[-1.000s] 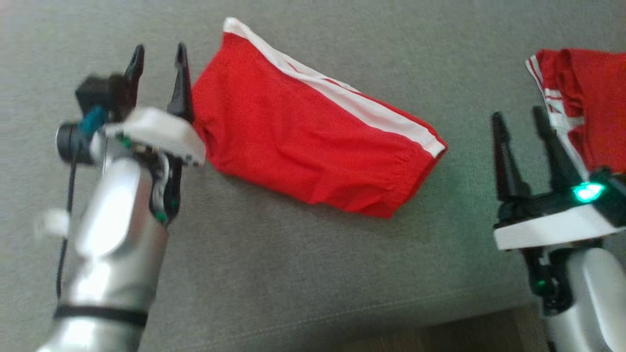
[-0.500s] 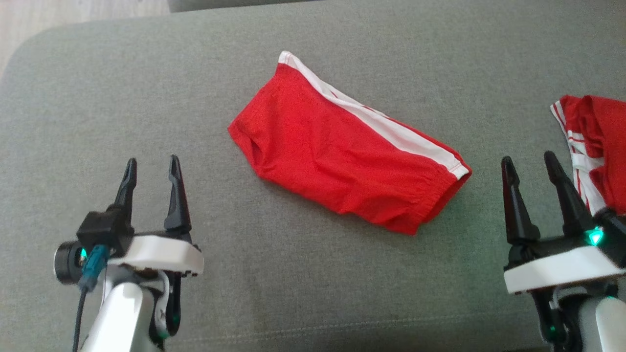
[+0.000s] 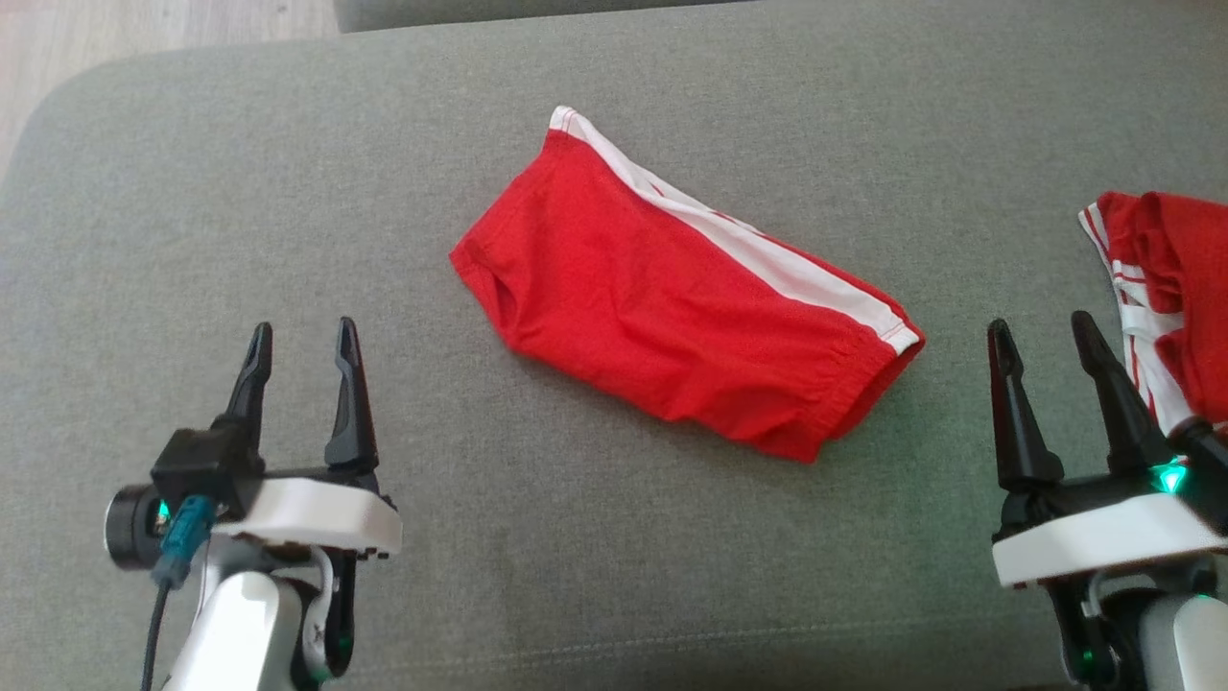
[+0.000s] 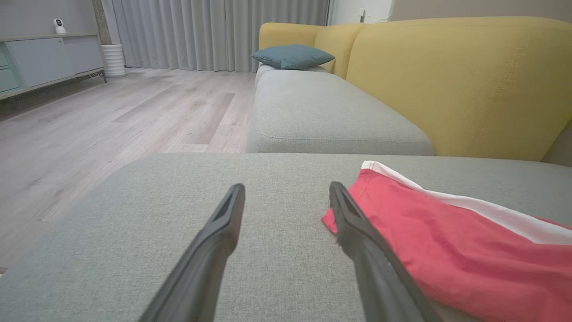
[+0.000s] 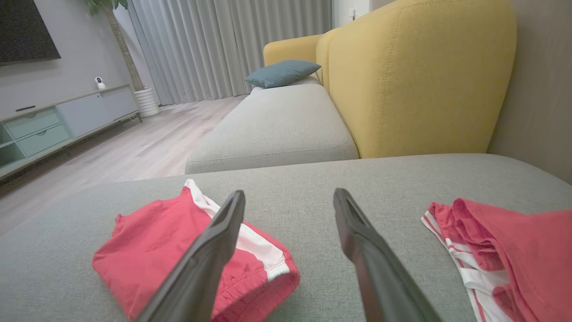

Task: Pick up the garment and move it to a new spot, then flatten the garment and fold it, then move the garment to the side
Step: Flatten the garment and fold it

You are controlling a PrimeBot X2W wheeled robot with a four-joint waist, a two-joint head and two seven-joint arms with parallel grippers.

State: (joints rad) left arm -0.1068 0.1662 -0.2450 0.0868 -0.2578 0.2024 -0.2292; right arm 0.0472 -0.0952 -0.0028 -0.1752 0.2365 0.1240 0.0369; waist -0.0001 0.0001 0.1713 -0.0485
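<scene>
The grey sofa cushion (image 3: 576, 576) is the work surface here, with a yellow backrest (image 4: 447, 80) behind it and pale wooden floor (image 4: 111, 112) beyond its rounded far left corner. The garment (image 3: 672, 307), red shorts with a white side stripe, lies slantwise near the middle of the cushion. It looks folded over and fairly flat, with its gathered waistband toward the right. The left end effector (image 3: 302, 329) hangs at the front left, its fingers spread and empty, well apart from the cloth. The right end effector (image 3: 1041, 323) is likewise released and holds nothing. It sits near the waistband corner and just beside a second red garment (image 3: 1170, 288) bunched at the cushion's right edge. If the fold is done, what remains is probably the move to the side, and several things could spoil it. A pinch that catches only the top layer would peel the fold open on lifting. A one-sided grasp would let the free end droop and unfold. Dragging instead of lifting would likely ruck the thin cloth against the coarse upholstery. The soft cushion gives way under pressure, so fingers could sink in and slide past the hem. On the right, the bunched garment is close enough to be snagged or grabbed by mistake, or to end up under the folded one. A set-down too near the rounded edge could let the garment slip to the floor.
</scene>
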